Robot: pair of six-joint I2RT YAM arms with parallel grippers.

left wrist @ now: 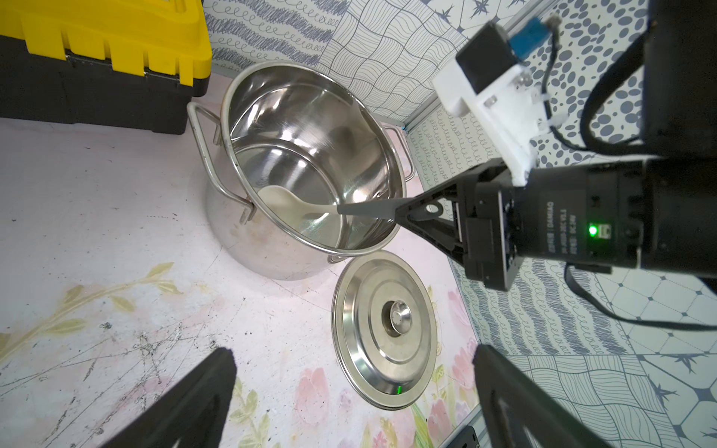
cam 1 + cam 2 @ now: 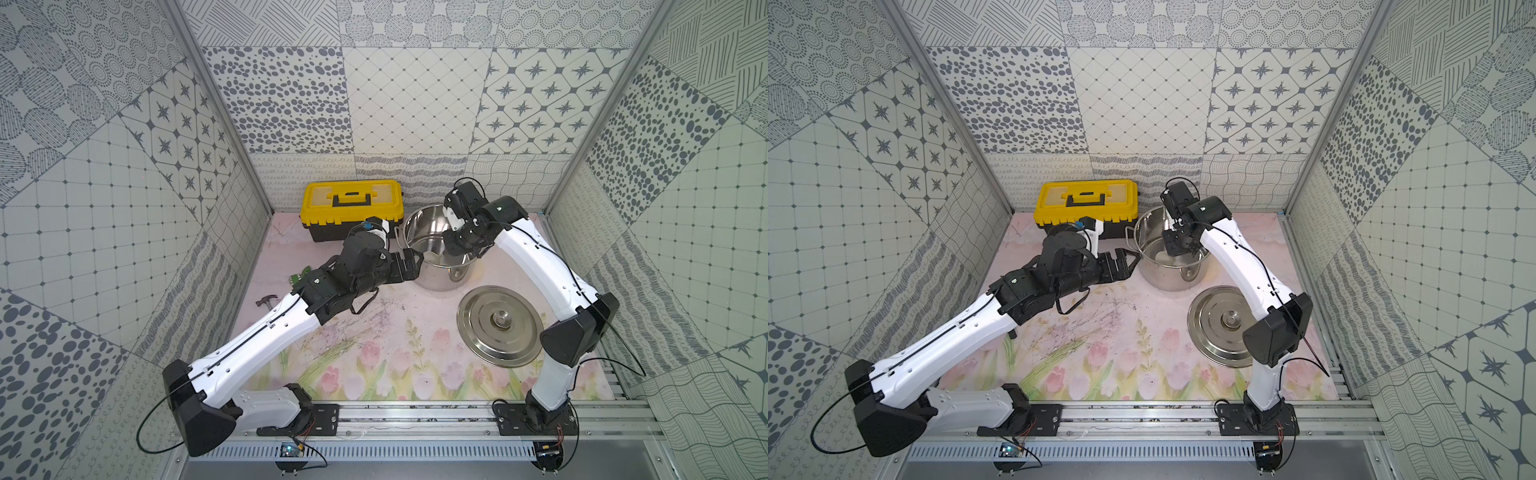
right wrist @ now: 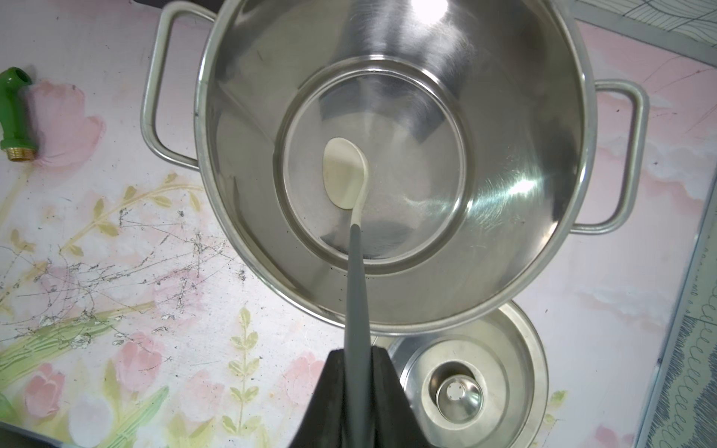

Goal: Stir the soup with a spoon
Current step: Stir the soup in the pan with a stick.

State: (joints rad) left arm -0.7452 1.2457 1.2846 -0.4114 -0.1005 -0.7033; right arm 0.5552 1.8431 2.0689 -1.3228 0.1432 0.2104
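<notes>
The right claw point(image 3: 357, 355) clamps the dark handle of the spoon point(image 3: 346, 174), its cream bowl low inside the steel stockpot point(image 3: 586, 163). The left claw point(image 1: 353, 349) gapes wide and empty just beside the stockpot; a lid point(image 2: 482, 340) lies near it on the bench point(image 2: 374, 324).

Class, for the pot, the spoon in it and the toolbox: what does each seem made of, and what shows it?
Pot: probably polished stainless steel, by its mirror-like reflections. Spoon: matte cream bowl, dark grey handle, probably plastic or silicone. Toolbox: moulded plastic, by its ribbed yellow lid on a black base.
</notes>
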